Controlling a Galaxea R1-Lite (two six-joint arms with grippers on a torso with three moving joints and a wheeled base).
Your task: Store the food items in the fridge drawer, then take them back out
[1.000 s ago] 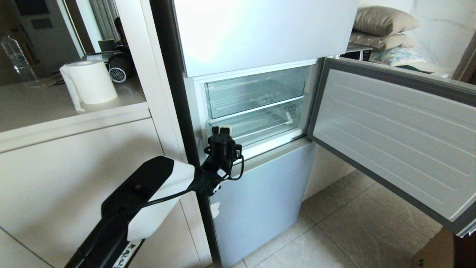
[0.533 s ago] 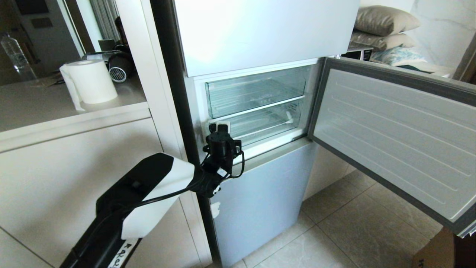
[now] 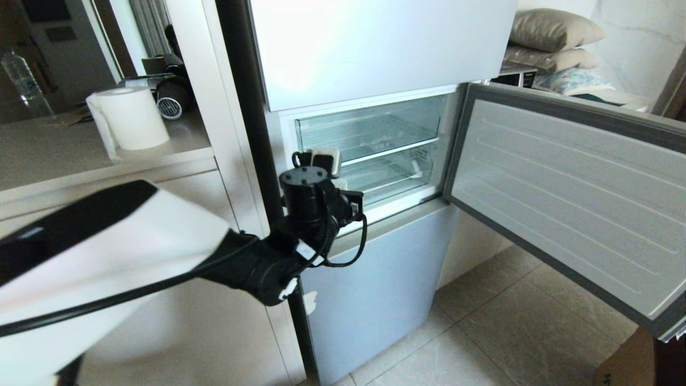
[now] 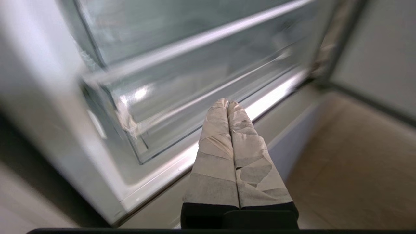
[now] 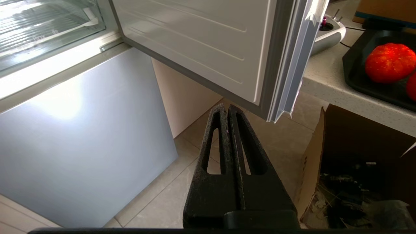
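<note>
**Left gripper at the fridge drawer, fingers pressed together**

At the upper left of the head view, a white paper roll (image 3: 131,118) stands on a pale counter (image 3: 64,155). In the middle, the left gripper (image 3: 321,160) with taped fingers (image 4: 247,152) is squeezed tight and holds nothing. It sits at the left front corner of the wide, clear plastic fridge drawer (image 3: 383,179). The drawer's long side runs left to right, with its front lip facing out into the room. A second clear bin (image 3: 370,128) sits just above it. At the right, the grey fridge door (image 3: 568,198) hangs wide open over the tiled floor (image 3: 498,332).

In the right wrist view, the black right gripper (image 5: 227,109) is squeezed tight too, below the door's edge. A round red fruit (image 5: 390,63) lies on a black tray (image 5: 354,65) at the upper right.
</note>
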